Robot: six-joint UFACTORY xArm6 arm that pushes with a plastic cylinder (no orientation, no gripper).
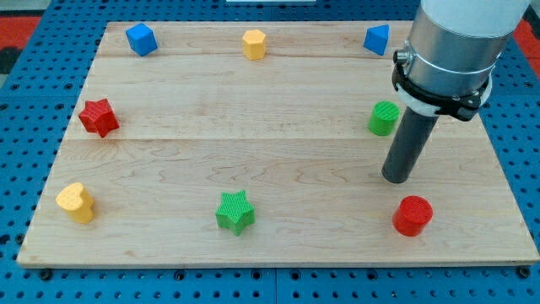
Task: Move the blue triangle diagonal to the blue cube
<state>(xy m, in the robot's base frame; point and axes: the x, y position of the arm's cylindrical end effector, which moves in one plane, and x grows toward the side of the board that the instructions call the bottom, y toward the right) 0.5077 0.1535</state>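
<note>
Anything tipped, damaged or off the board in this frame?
Nothing stands out. All eight blocks sit flat on the wooden board, spread around its edges. My tip rests between the green cylinder and the red cylinder, touching neither.

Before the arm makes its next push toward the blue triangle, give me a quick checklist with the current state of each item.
1. Blue triangle visible, near the view's top right: ok.
2. Blue cube visible, at the view's top left: ok.
3. My tip touching the triangle: not ok; it sits well below, toward the view's bottom.
4. Green cylinder lies between tip and triangle: not ok.
5. Yellow block sits on the straight line between triangle and cube: not ok.
</note>
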